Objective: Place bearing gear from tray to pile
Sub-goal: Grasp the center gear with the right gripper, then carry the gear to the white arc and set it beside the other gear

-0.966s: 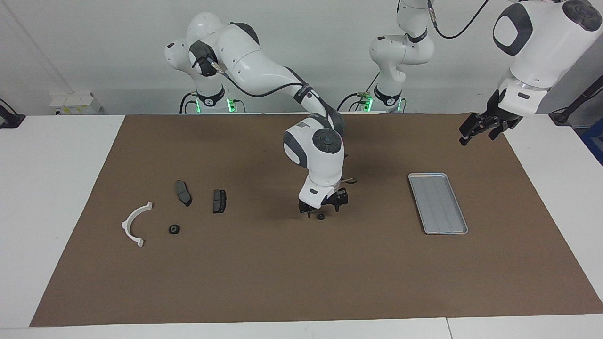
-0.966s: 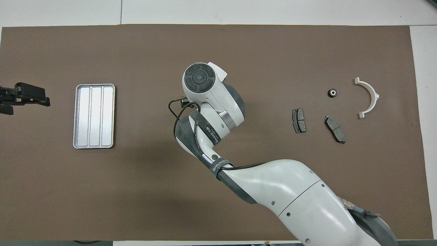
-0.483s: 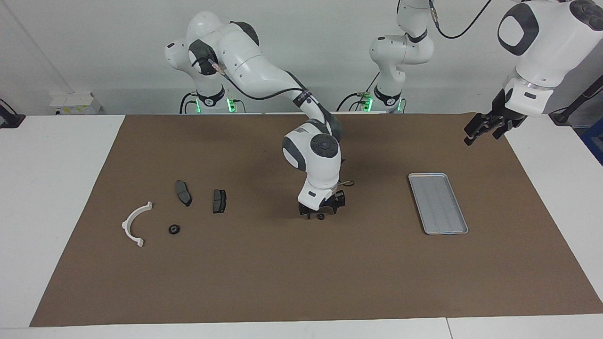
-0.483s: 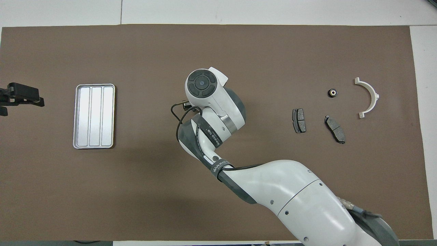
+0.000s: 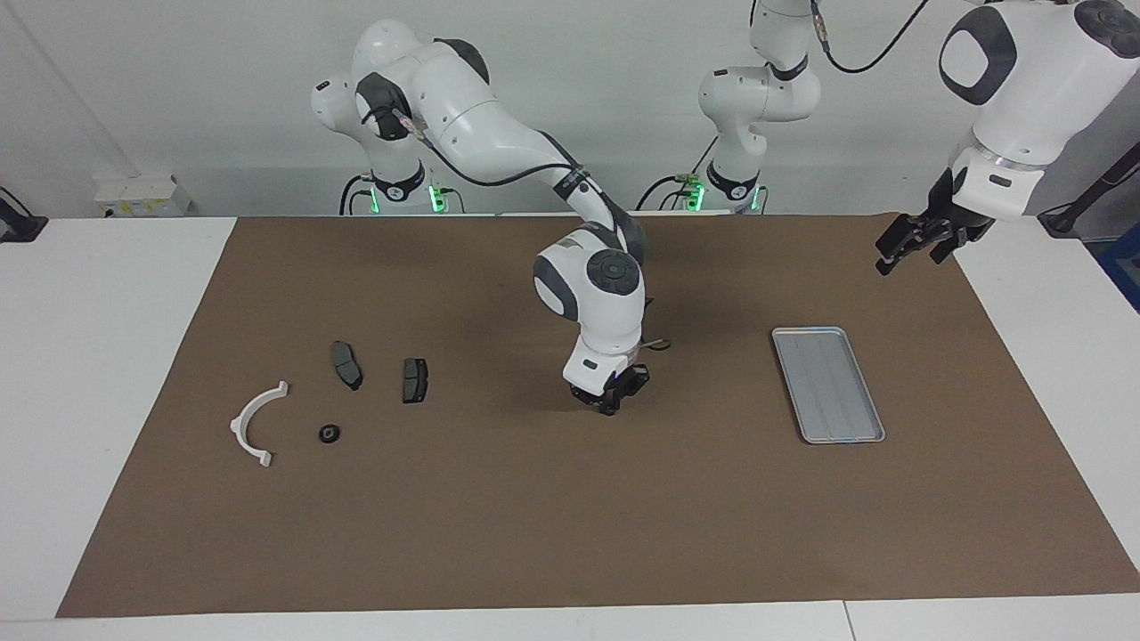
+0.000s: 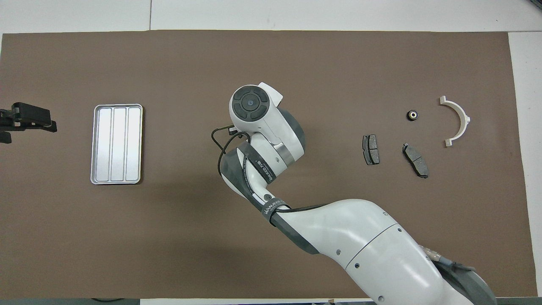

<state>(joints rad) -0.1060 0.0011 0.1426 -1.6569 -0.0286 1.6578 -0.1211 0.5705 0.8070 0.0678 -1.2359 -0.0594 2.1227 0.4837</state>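
My right gripper [image 5: 608,402] is down on the brown mat mid-table, between the tray and the pile. Its fingers are closed around a small black bearing gear [image 5: 608,409], which they mostly hide. In the overhead view the right arm's wrist [image 6: 250,103] covers both. The silver ridged tray [image 5: 828,383] [image 6: 116,144] lies empty toward the left arm's end. The pile lies toward the right arm's end: a white half-ring bracket [image 5: 254,423] [image 6: 457,120], two dark brake pads [image 5: 346,363] [image 5: 414,380] and another black bearing gear [image 5: 329,434] [image 6: 412,115]. My left gripper [image 5: 895,249] [image 6: 25,120] waits raised over the mat's edge.
The brown mat [image 5: 534,534] covers most of the white table [image 5: 107,356]. The right arm's forearm [image 6: 360,245] stretches low over the mat from the robots' side to mid-table.
The right gripper came down around the gear on the mat and its open fingers closed on it. The left gripper drifted slightly toward its own end of the table.
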